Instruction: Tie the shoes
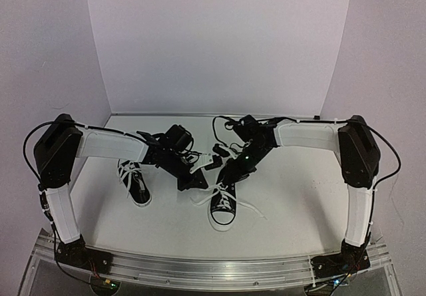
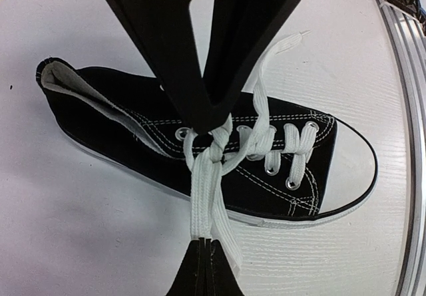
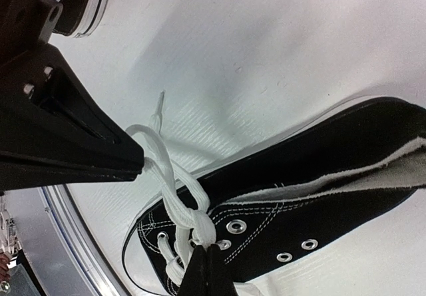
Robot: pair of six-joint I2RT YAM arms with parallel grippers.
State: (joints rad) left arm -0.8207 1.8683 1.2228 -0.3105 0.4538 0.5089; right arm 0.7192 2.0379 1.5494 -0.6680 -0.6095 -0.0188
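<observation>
Held the lace in the left claw, with the fingers pressed together on flat white strands and no gap between them. Held these strands taut and sideways, from the crossing at the upper eyelets, over the white sole edge and out above the table. Found the right claw pressed together as well, directly at that same crossing, pinching the lace where the strands wrap around one another; could not tell how much lace sat between its fingers. Saw both claws very near each other, on opposite sides of the crossing. Saw one more loose strand going from the crossing over the side of the shoe, with its tip resting on the table. Found the shoe upright on its sole, near the middle of the table and between both arms, with the toe cap toward the near edge. In the top view, saw loose lace lying on the table at both sides of this shoe. Found the second shoe well apart on the left, also on its sole and with the toe toward the near edge, its heel part hidden under the left arm, with white lace visible on top.
</observation>
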